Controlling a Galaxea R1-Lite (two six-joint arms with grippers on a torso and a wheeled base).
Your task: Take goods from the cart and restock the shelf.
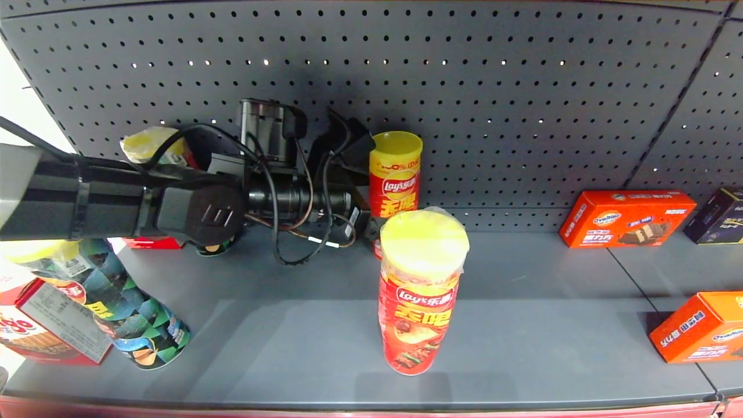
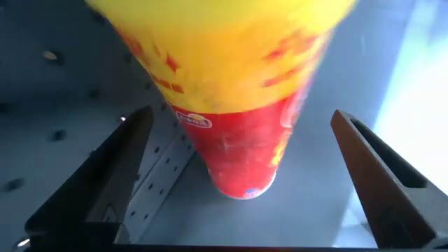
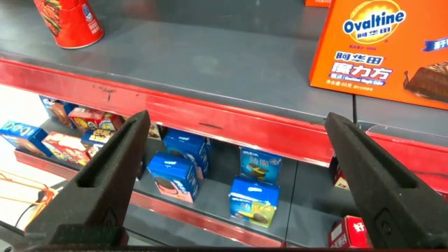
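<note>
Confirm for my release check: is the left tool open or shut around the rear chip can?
Open: the left tool has its fingers apart either side of the red-and-yellow cylindrical chip can, gaps visible.

The left arm crosses the shelf and covers much of a yellow-topped package behind it, possibly a bag; its lower part cannot be made out. The rear chip can has its foot hidden by the front chip can. A red box is cut off by the left edge of the head view. An orange box and a dark box are cut off by the right edge. Seen from the left wrist, the rear chip can's yellow upper half is blurred and runs out of frame. Seen from the right wrist, the front chip can and the orange box are each cropped by the frame edge.
</note>
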